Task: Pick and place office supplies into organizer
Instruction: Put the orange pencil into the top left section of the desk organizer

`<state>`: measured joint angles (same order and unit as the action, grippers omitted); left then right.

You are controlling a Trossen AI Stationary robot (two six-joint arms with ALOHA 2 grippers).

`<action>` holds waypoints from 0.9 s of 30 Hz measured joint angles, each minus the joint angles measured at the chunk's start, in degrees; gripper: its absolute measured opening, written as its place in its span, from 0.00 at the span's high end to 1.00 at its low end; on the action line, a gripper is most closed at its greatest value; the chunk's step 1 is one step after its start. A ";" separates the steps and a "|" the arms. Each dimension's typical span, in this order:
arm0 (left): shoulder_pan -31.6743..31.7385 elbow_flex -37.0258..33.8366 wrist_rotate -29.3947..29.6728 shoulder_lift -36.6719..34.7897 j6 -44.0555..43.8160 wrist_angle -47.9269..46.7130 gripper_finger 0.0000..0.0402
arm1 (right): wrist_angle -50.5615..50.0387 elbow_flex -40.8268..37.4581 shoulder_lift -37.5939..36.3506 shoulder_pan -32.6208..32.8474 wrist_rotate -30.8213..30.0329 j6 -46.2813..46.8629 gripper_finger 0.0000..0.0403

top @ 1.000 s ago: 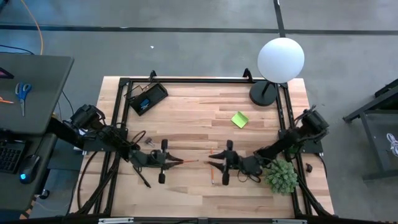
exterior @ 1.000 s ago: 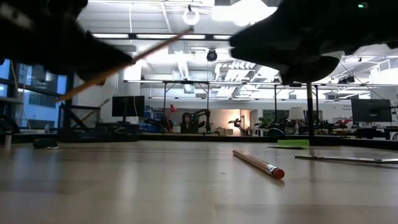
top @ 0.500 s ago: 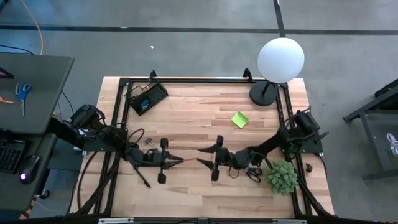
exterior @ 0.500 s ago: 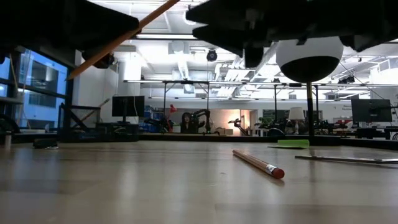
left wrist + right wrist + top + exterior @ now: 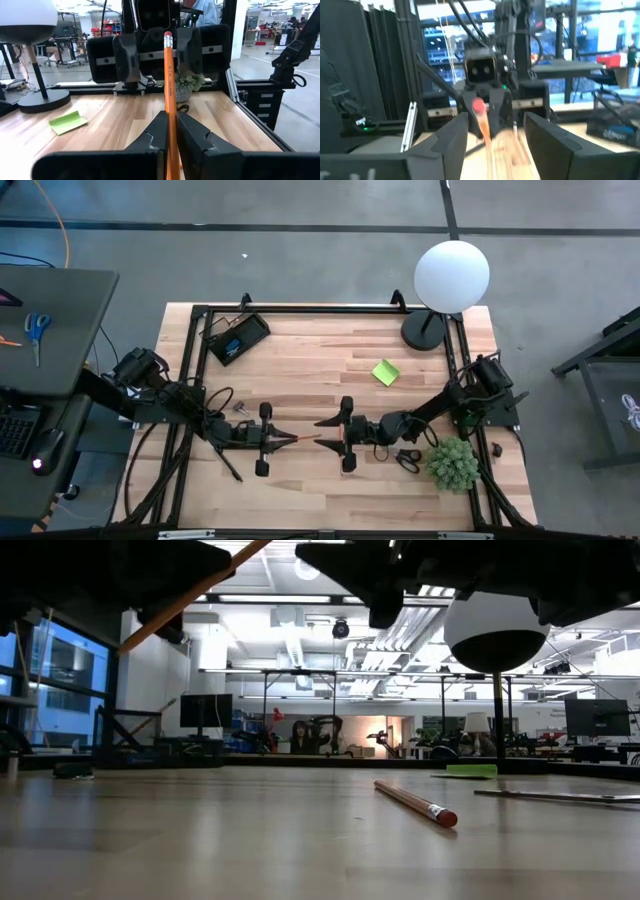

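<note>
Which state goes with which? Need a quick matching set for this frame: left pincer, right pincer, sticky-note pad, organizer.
Things:
1. left pincer
2. right pincer
3. sticky-note pad
4. organizer

States:
A. lying flat near the lamp base
B. open, facing the pencil's eraser end
C. at the table's far left corner
D. shut on an orange pencil

Pairs: 1-D, 2-B, 3-A, 4-C
</note>
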<state>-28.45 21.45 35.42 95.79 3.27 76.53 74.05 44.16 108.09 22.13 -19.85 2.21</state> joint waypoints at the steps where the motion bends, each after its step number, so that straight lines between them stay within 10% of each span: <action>1: 0.00 0.00 0.00 0.00 0.00 -0.02 0.96 | 0.66 0.00 0.00 0.00 0.52 -0.67 0.55; 27: 0.02 -0.09 0.68 -0.02 -0.09 -0.85 0.96 | -4.66 9.32 3.67 -2.80 2.45 -7.84 0.97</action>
<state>-28.42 21.37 36.10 95.77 3.18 75.68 69.38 53.48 111.77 19.33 -17.40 -5.63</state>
